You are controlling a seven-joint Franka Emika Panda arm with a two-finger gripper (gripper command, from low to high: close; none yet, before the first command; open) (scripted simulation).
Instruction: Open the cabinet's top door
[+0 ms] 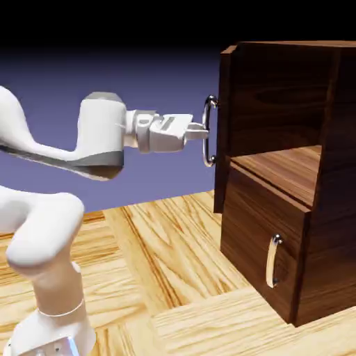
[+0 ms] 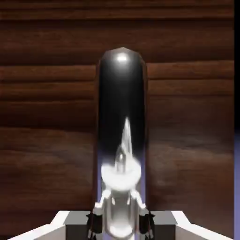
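The dark walnut cabinet (image 1: 337, 208) stands at the right of the exterior view. Its top door (image 1: 224, 83) is swung partly out and shows nearly edge-on, with the inner shelf (image 1: 292, 170) bared behind it. My gripper (image 1: 202, 130) reaches in level from the left and is shut on the door's long silver handle (image 1: 209, 132). In the hand view the handle (image 2: 121, 117) rises as a thick shiny bar between my fingertips (image 2: 95, 221), with the door's wood (image 2: 47, 117) filling the picture behind it.
Below the open door is the shorter lower panel (image 1: 257, 222), closed, with its small silver handle (image 1: 272, 261). The cabinet rests on a light wooden floor (image 1: 160, 264). My white arm (image 1: 42, 236) rises at the lower left.
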